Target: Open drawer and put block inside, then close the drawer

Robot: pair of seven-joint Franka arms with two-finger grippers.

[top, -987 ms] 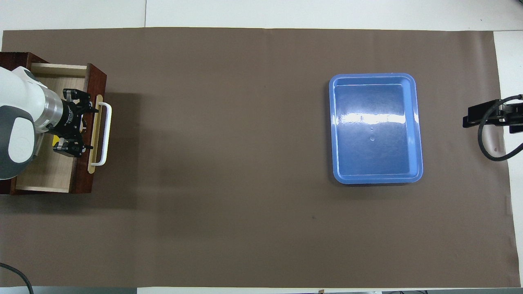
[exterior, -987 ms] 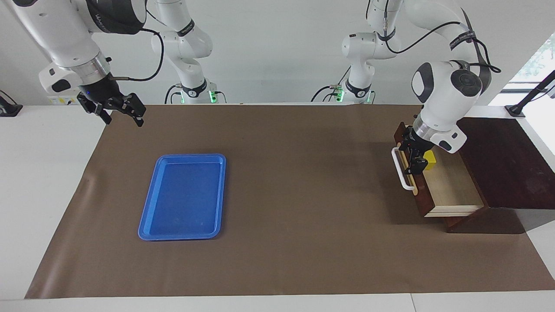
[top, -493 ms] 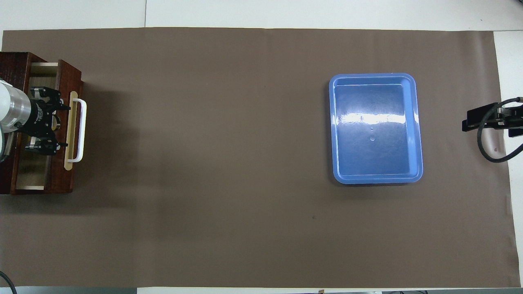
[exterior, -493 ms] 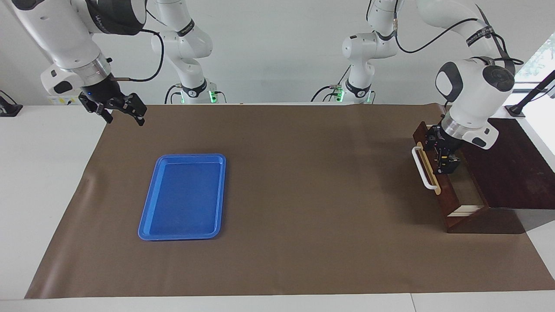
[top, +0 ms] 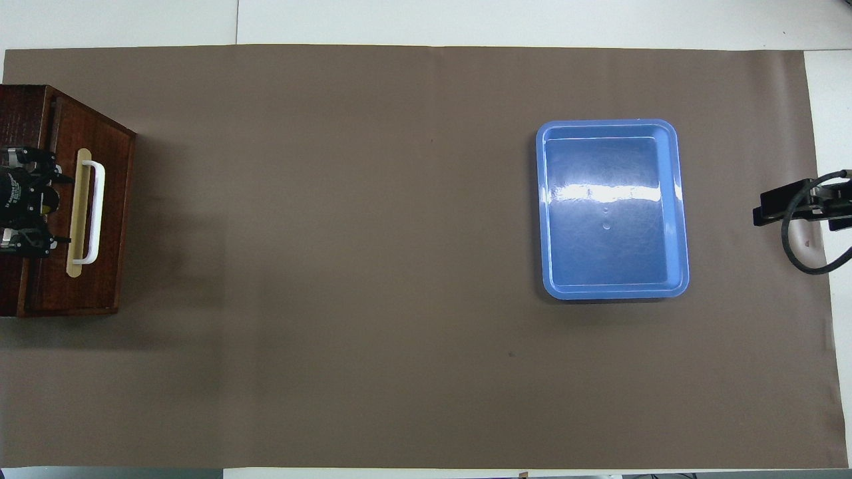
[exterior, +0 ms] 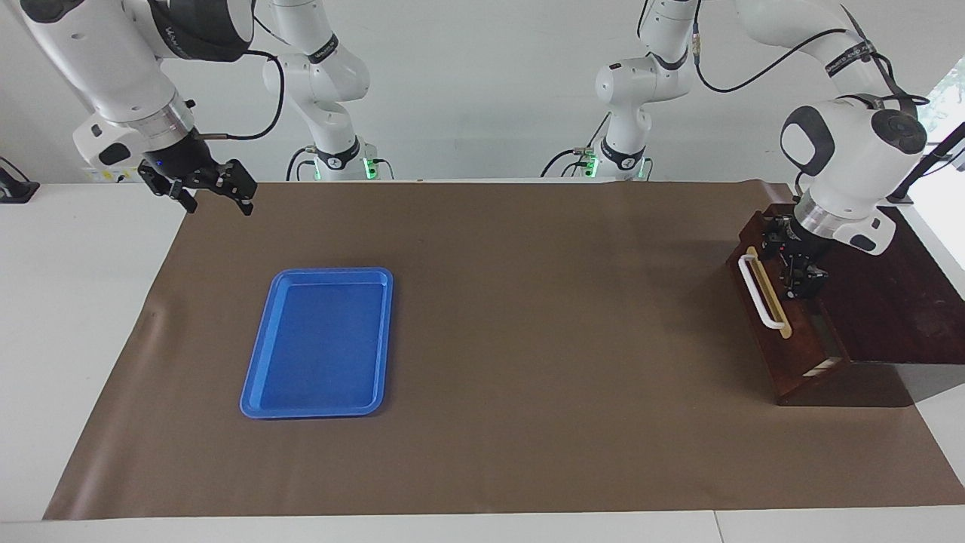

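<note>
Dark brown wooden drawer [exterior: 769, 320] sits at the left arm's end of the table, pushed almost fully into its box [exterior: 889, 294]; only a thin pale sliver of the interior shows at the side in the facing view, so I judge it nearly closed, maybe not quite flush. White bar handle [exterior: 756, 290] on a tan strip faces the table's middle. Block is not visible in either view; judged to be inside the drawer, cannot confirm.

Left gripper [exterior: 799, 264] is right at the top edge of the drawer front, just on the box side of the handle, fingers spread wide, holding nothing. Whether it touches the front panel I cannot tell. Right gripper [exterior: 203, 188] hangs over the edge of the brown mat [exterior: 482, 452] at the right arm's end of the table, fingers apart and empty; that arm waits. Blue tray [exterior: 320, 343] lies flat on the mat, well apart from the drawer.

Handling, as judgement: drawer looks stiff and rigid, wood, moderately heavy, slides in one line only, not fragile. Box could shift on the mat if shoved hard or off-centre. Best contact is the flat front panel near the handle's middle, or the bar itself: smooth, probably a bit slippery, but the gap under it gives a finger purchase. A centred push avoids jamming the drawer askew.
</note>
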